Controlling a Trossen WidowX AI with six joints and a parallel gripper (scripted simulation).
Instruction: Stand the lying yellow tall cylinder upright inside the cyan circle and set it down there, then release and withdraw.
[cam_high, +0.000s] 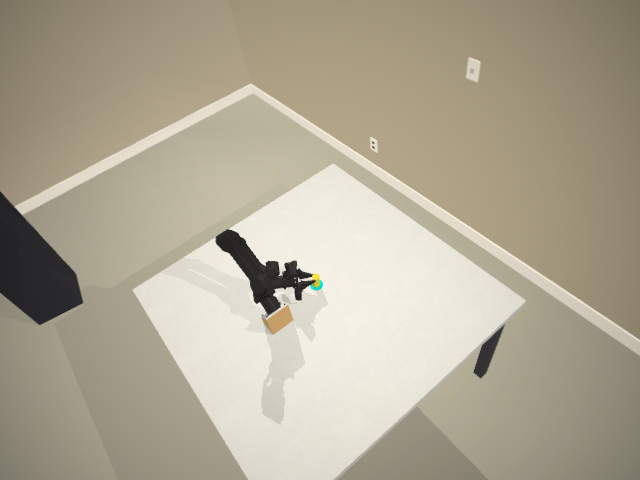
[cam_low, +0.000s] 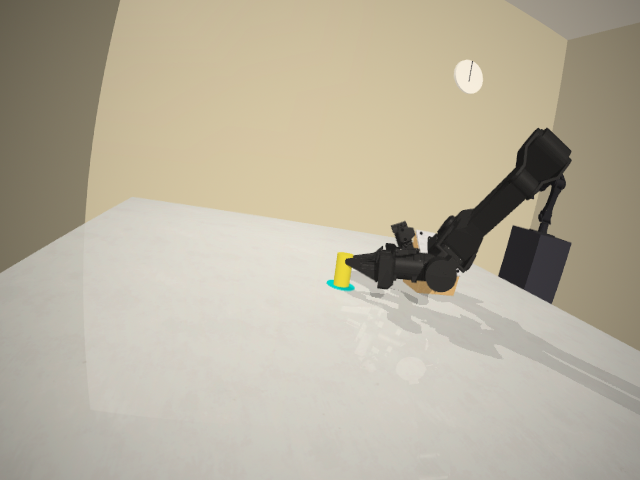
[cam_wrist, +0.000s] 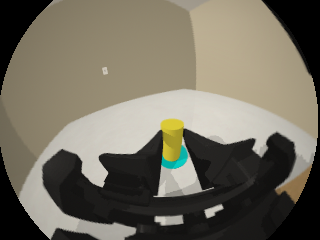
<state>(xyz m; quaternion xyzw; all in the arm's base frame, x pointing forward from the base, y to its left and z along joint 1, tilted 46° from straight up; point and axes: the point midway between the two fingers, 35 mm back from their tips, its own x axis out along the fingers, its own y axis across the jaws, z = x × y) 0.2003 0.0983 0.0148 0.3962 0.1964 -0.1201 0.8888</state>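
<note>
The yellow tall cylinder (cam_high: 316, 283) (cam_low: 342, 271) (cam_wrist: 172, 145) stands roughly upright, leaning slightly in the exterior view. Its lower end is over the cyan circle (cam_high: 321, 285) (cam_low: 330, 283) (cam_wrist: 183, 158) and appears to be at the table surface inside it; whether it touches or hovers just above cannot be told for certain. Cyan shows around its base. My gripper (cam_high: 315, 279) (cam_low: 348, 261) (cam_wrist: 172, 132) is shut on the cylinder, reaching in almost level from the side, with its fingertips on the upper part. The inner contact faces are partly hidden.
The arm's orange-brown base block (cam_high: 279, 319) (cam_low: 447, 286) sits on the white table (cam_high: 392, 289) (cam_low: 206, 351) behind the gripper. The arm's bent link rises above the table. A dark block (cam_high: 36, 268) (cam_low: 535, 263) stands beyond the table edge.
</note>
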